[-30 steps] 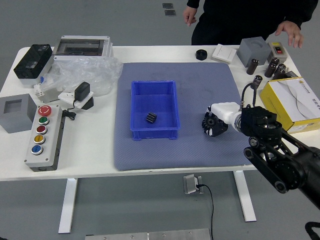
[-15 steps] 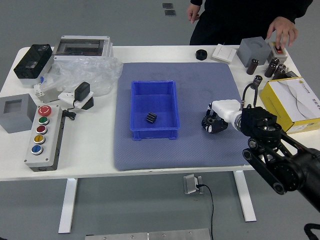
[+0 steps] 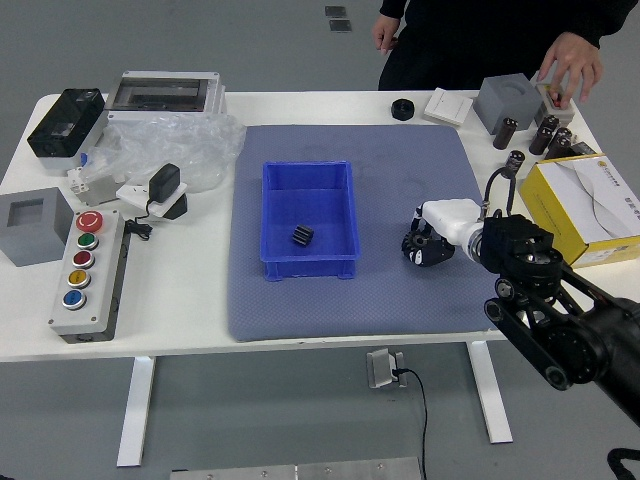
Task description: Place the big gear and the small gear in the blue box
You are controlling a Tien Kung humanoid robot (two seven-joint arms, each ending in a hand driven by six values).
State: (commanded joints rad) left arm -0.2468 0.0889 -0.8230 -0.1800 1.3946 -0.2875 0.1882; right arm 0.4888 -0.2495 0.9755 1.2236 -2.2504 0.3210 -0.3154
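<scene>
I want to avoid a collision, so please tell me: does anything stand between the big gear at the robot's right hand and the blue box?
Nothing loose is visible there: only mat, then the right wall of the blue box, which the big gear must probably clear.

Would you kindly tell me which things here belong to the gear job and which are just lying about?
For the job: blue box; dark gear inside it; right hand (the big gear is between its fingers).

Lying about: button box; yellow box; clear plastic; black disc.
</scene>
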